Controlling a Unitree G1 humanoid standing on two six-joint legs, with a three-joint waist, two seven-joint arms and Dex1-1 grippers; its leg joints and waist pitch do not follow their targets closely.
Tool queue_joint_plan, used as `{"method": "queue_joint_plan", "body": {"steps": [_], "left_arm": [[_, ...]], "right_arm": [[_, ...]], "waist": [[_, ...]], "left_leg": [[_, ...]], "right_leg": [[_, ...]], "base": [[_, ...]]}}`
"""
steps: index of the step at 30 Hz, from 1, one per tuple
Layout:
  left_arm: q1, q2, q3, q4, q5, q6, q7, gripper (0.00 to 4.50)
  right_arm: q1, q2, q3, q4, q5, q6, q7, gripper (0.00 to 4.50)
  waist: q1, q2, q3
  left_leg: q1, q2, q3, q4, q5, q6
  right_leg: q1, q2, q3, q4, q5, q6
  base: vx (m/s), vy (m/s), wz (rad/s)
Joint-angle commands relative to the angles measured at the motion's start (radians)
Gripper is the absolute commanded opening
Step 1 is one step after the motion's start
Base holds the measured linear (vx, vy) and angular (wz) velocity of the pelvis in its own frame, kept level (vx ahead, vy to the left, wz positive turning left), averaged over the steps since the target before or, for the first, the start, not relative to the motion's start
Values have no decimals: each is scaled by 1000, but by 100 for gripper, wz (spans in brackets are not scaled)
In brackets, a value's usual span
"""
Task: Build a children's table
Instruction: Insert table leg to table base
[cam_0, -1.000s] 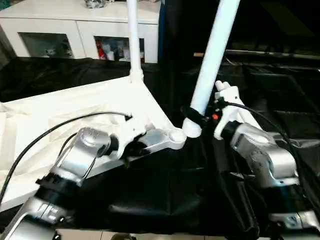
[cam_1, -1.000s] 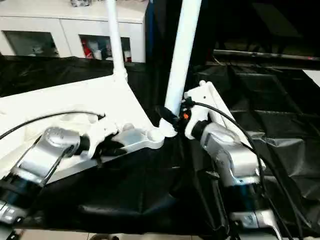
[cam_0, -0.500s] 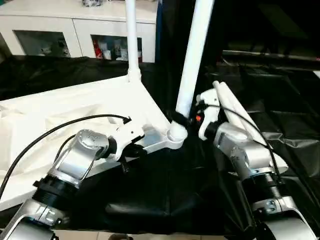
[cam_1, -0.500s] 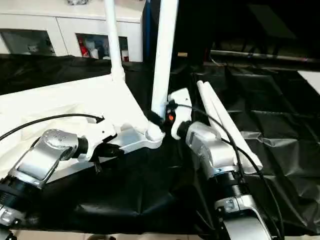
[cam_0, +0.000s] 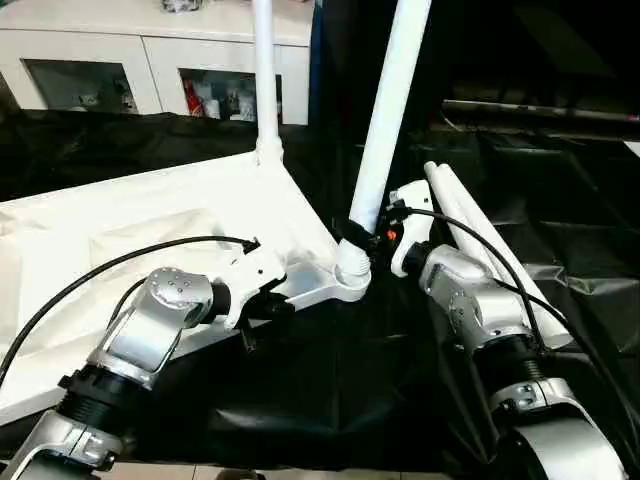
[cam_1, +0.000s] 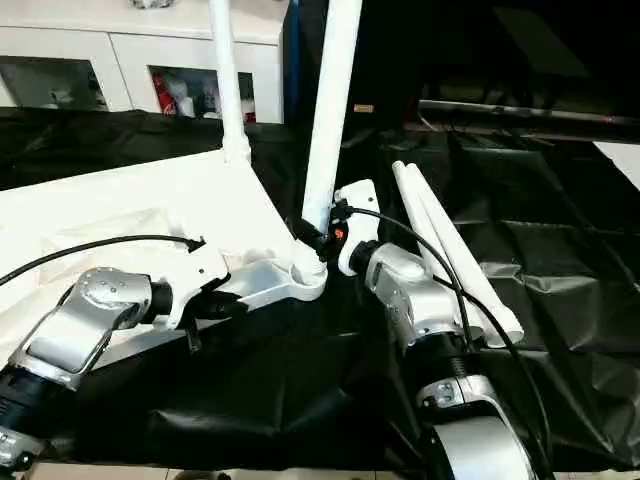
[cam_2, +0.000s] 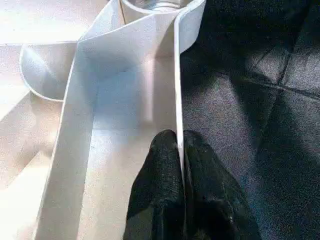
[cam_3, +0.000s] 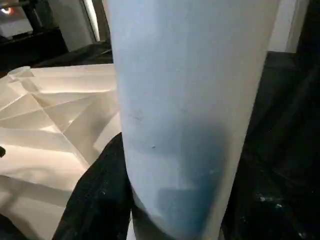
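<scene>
The table top lies upside down on a black cloth, ribbed underside up; its far-left part runs off the picture edge, and the silver forearms cover much of its near rim. Behind it stands a white cabinet with glass doors, cut off at the top; small coloured things sit behind the glass, too small to make out, and no writing on them can be read.

One leg stands upright in the far corner socket, its upper end out of frame. A second leg rises from the near corner socket, leaning slightly, its top also cut off. The right gripper is clamped around this leg just above the socket — in the right wrist view the tube crowds the frame and one black finger wraps its side, the other finger dark along its right side. Whether the leg's foot is fully seated in the socket cannot be told.

Two more legs lie side by side on the cloth beside the right forearm (their near ends partly covered by it).

The left gripper pinches the thin side wall of the top near the near corner — its fingers are pressed together with the white edge between them. A small orange-red light glows on the right wrist; no label is legible.
</scene>
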Motion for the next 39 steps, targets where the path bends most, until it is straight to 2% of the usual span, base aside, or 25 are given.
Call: {"method": "queue_joint_plan", "body": {"steps": [1,2,5,12,20,23,30,36,39], "left_arm": [[-3,-22,15,-64,-47,-49,-2,0],[-2,-22,16,-64,-47,-49,-1,0],[6,-27,26,-70,-58,-48,3,0],[18,-37,45,-79,-80,-42,7,0],[27,-53,68,-84,-94,-53,29,0],[29,-65,83,-83,-103,-56,35,0],[35,-73,93,-85,-112,-61,32,0],[41,-60,77,-84,-92,-62,27,0],[42,-37,54,-86,-75,-66,2,0]], "right_arm": [[4,1,2,29,-15,2,5,191],[4,1,2,29,-14,1,6,191],[5,-1,-7,32,-7,2,12,191],[-4,-1,-16,63,-5,-12,30,191],[16,-5,12,42,-9,18,92,191],[18,0,-2,15,15,39,109,191],[23,-8,-17,-7,26,57,127,191],[36,-12,2,-12,-2,53,128,191],[29,-16,23,13,-44,30,116,191]], "waist": [[-3,3,-70],[-4,2,-69],[-4,7,-71],[-6,5,-71],[-6,3,-70],[-6,2,-70],[-4,7,-70],[-4,5,-69],[-6,3,-69]], "left_leg": [[14,24,-5,-69,-229,5],[14,24,-5,-70,-234,4],[14,24,-5,-69,-233,2],[14,25,-5,-69,-238,5],[14,25,-5,-70,-236,11],[14,24,-5,-69,-241,11],[15,26,-6,-70,-244,11],[15,25,-6,-71,-252,9],[14,24,-6,-71,-255,7]], "right_leg": [[49,-82,57,-77,-311,-148],[49,-82,56,-78,-319,-146],[49,-82,57,-77,-313,-147],[50,-82,56,-77,-305,-154],[49,-82,56,-79,-316,-154],[49,-81,56,-79,-325,-151],[48,-82,56,-80,-322,-151],[48,-82,56,-83,-338,-144],[47,-82,56,-84,-351,-139]], "base": [[0,0,0],[0,0,0],[0,0,0],[0,0,0],[0,0,0],[0,0,0],[0,0,0],[0,0,0],[0,0,0]]}}
